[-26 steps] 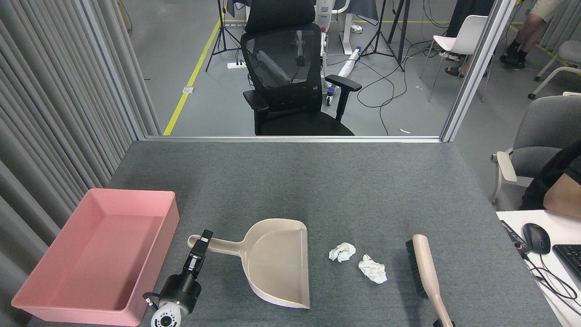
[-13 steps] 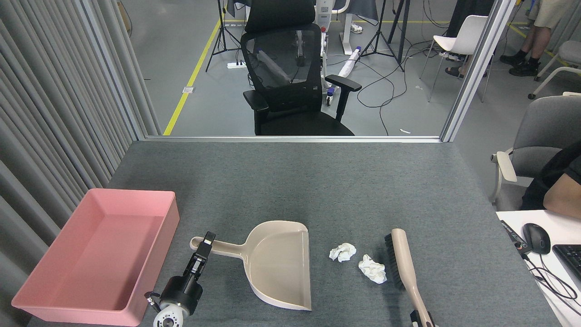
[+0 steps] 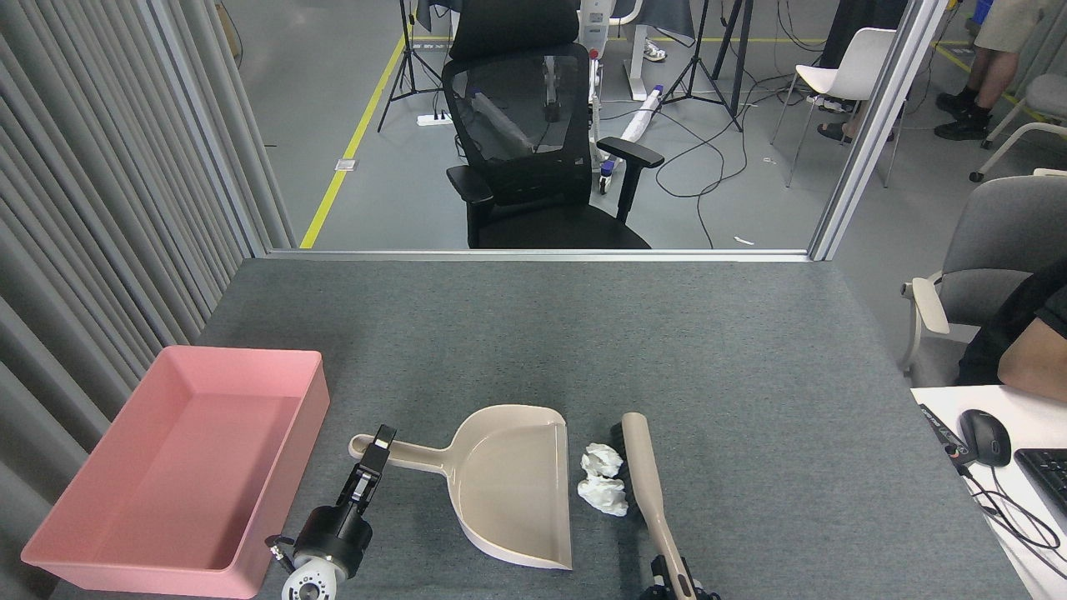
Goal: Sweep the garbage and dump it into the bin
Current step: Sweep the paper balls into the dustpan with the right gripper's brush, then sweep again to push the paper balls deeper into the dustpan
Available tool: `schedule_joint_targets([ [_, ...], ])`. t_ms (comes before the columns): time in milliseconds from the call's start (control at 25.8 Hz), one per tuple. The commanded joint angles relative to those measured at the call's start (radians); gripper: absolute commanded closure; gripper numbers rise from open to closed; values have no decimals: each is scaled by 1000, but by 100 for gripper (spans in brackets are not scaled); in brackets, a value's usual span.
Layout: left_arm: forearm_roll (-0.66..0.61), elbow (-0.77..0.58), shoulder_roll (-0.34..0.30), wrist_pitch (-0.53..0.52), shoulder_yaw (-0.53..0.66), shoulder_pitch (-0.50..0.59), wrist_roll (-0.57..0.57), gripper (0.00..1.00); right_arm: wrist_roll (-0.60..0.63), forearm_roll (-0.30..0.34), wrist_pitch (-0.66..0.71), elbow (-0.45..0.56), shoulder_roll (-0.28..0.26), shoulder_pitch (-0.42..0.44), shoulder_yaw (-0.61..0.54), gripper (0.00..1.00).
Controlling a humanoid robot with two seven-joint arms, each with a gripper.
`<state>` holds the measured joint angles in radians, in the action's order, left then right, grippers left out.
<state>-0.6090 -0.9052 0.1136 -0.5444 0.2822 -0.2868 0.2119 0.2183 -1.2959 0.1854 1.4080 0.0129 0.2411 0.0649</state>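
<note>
Two crumpled white wads of garbage (image 3: 603,478) lie on the grey table, pressed between the open mouth of a beige dustpan (image 3: 513,485) and the bristles of a beige hand brush (image 3: 643,483). My left gripper (image 3: 377,447) is shut on the dustpan's handle at the pan's left. My right gripper (image 3: 677,583) holds the brush handle at the bottom edge, mostly out of frame. The pink bin (image 3: 100,554) stands at the table's left edge, with nothing in it.
A black office chair (image 3: 533,150) stands beyond the table's far edge. At the right, a person's arm (image 3: 1029,350), a mouse (image 3: 984,436) and a keyboard sit by a white desk. A grey curtain runs along the left.
The brush swept left across the table, pushing both wads from the middle up to the dustpan's mouth. The left gripper and dustpan barely moved.
</note>
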Motion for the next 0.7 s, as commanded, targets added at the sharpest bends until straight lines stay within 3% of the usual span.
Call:
schedule_joint_targets([
  [0, 0, -1, 0, 0, 0, 0, 0, 82, 7, 3, -66, -20, 33, -36, 104, 91],
  [232, -2, -8, 1, 4, 0, 0, 0, 82, 7, 63, -185, -4, 44, -108, 262, 91],
  [465, -3, -8, 1, 6, 0, 0, 1, 82, 21, 69, -179, 115, 18, -46, 242, 91],
  [658, -3, -8, 1, 7, 0, 0, 1, 82, 23, 69, -152, 118, -19, 17, 173, 90],
])
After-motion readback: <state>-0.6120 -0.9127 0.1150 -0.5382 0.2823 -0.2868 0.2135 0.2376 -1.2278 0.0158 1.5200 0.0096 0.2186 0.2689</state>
